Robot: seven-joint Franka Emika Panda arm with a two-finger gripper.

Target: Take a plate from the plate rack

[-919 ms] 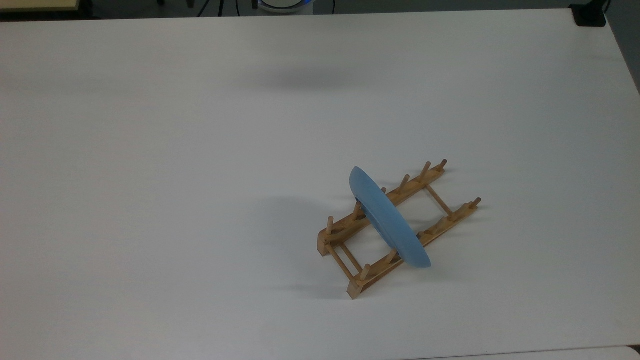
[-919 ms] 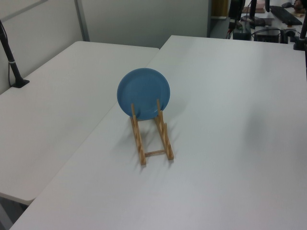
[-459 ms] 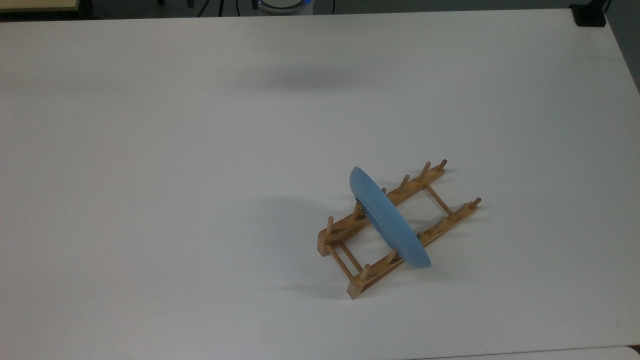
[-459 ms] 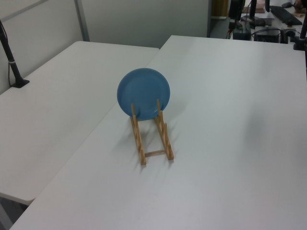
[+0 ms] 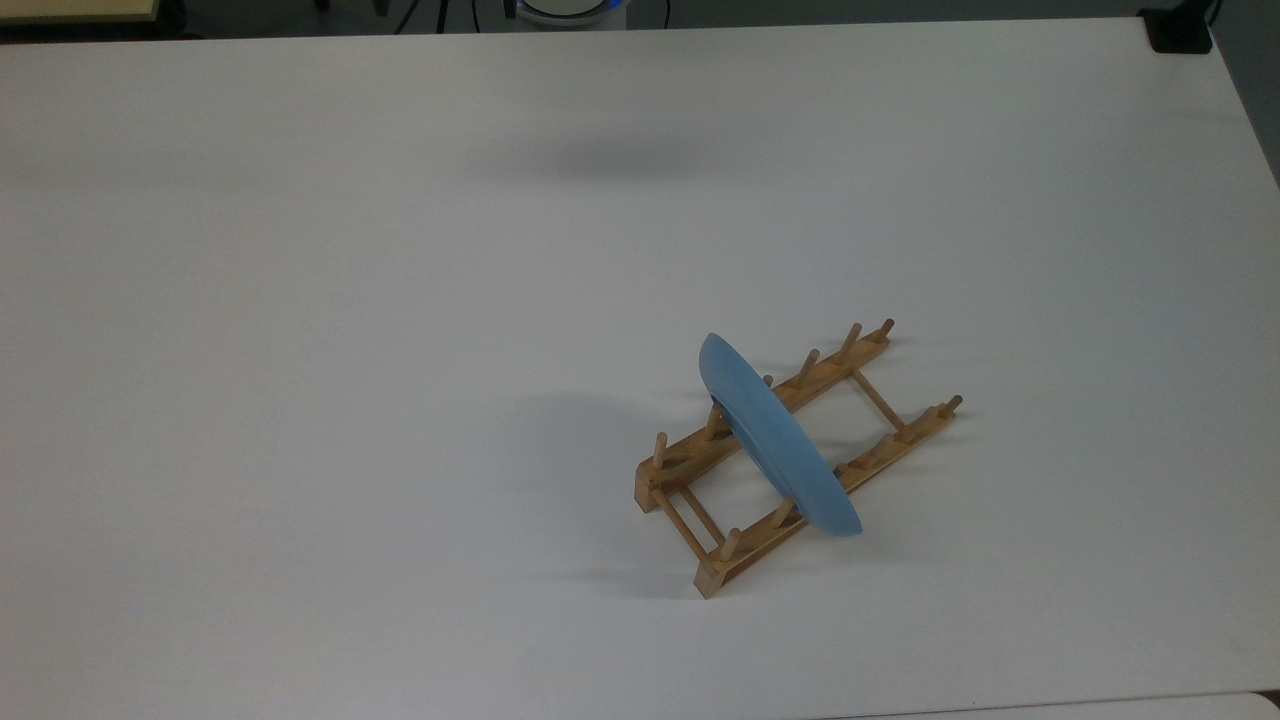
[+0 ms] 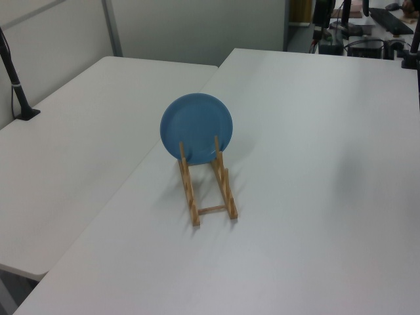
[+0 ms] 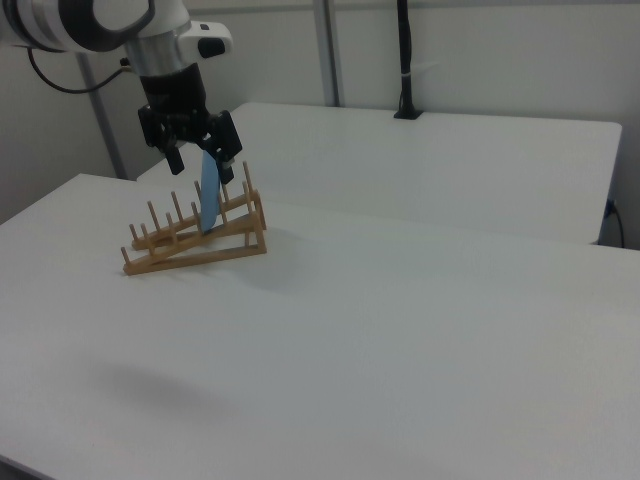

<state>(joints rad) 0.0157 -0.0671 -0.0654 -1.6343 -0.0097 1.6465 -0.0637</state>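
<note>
The light-blue plate (image 5: 775, 430) stands on edge across the wooden plate rack (image 5: 830, 368), held between its pegs near the middle. In the left view the plate (image 6: 197, 125) shows its round face above the rack (image 6: 226, 193). In the right view the plate (image 7: 209, 200) is edge-on in the rack (image 7: 195, 255). My gripper (image 7: 203, 155) is open, pointing down, and lines up with the plate's top edge there. I cannot tell how near it is. Nothing is held.
The rack sits on a wide white table (image 5: 400, 350), with a soft shadow (image 5: 600, 155) far from it. A second white table (image 6: 79, 144) adjoins. A black clamp post (image 6: 20, 98) stands on it. A black object (image 5: 1180, 30) sits at a table corner.
</note>
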